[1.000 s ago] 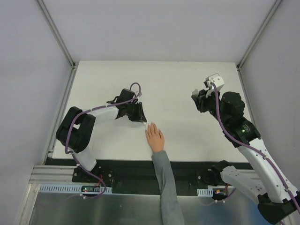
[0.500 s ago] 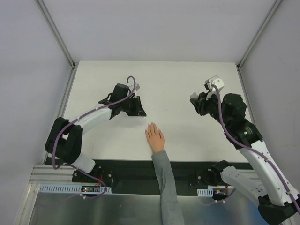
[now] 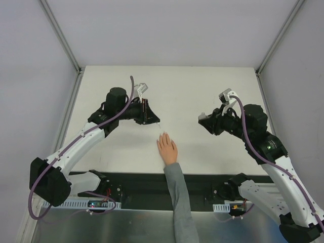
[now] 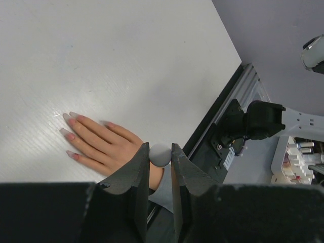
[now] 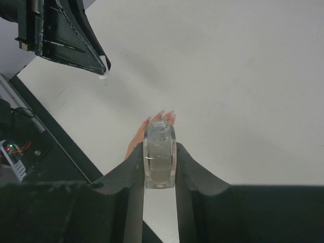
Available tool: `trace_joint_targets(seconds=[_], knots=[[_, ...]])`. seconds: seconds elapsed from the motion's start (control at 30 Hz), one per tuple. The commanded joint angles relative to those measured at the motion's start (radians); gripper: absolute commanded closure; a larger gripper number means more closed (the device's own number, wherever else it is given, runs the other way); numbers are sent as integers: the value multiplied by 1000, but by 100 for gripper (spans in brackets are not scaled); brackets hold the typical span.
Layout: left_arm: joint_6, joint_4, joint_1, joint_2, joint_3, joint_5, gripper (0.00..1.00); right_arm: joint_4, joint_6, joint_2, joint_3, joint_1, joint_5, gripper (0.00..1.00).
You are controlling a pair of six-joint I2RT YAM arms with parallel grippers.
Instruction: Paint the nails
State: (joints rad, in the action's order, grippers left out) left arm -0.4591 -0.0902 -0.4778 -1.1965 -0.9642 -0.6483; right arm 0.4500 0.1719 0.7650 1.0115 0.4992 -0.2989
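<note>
A pale peach hand [image 3: 167, 149] with a grey sleeve [image 3: 179, 197] lies flat on the white table, fingers pointing away from the arms. In the left wrist view its nails [image 4: 66, 133] look pinkish at the fingertips. My left gripper [image 3: 151, 117] hovers just up-left of the fingertips, shut on a round grey-white brush cap [image 4: 160, 154]; the small brush tip [image 3: 160, 126] points down toward the fingers. Off to the right of the hand, my right gripper [image 3: 203, 120] is shut on a small clear bottle [image 5: 160, 158], neck outward and uncapped. The fingertips [image 5: 163, 117] show beyond it.
The white table [image 3: 202, 91] is walled by grey panels at the back and both sides. A black rail [image 3: 136, 182] with the arm bases runs along the near edge. From the right wrist, the left gripper [image 5: 66, 38] hangs at the upper left.
The left arm has stretched out and its gripper has lifted well up from the fingertips, still holding the brush. The right gripper has moved left and lower toward the hand with the bottle.
</note>
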Motion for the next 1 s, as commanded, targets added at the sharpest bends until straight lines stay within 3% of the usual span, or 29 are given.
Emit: trace_joint_targets(seconds=[0.0,0.13,0.3,0.43,0.6,0.97], knots=[[4,-6,-25,38,28,-59,100,-11,-61,-9,6,16,-94,100],[23,-25,-54,22,44,-21,100,-19,-68,-6,-1,38,-95,100],[31,-82,-64,-118,51,260,100,-31,-65,-10,2,62,-39,100],[-15,-59,-59,-242,56,334,100,-2,-11,-18,47,61,41,100],[-41,-17,-51,-305,64,357,100,58,52,-1,104,59,95,99],[-70,64,-50,-390,90,335,100,19,58,8,93,59,96,100]])
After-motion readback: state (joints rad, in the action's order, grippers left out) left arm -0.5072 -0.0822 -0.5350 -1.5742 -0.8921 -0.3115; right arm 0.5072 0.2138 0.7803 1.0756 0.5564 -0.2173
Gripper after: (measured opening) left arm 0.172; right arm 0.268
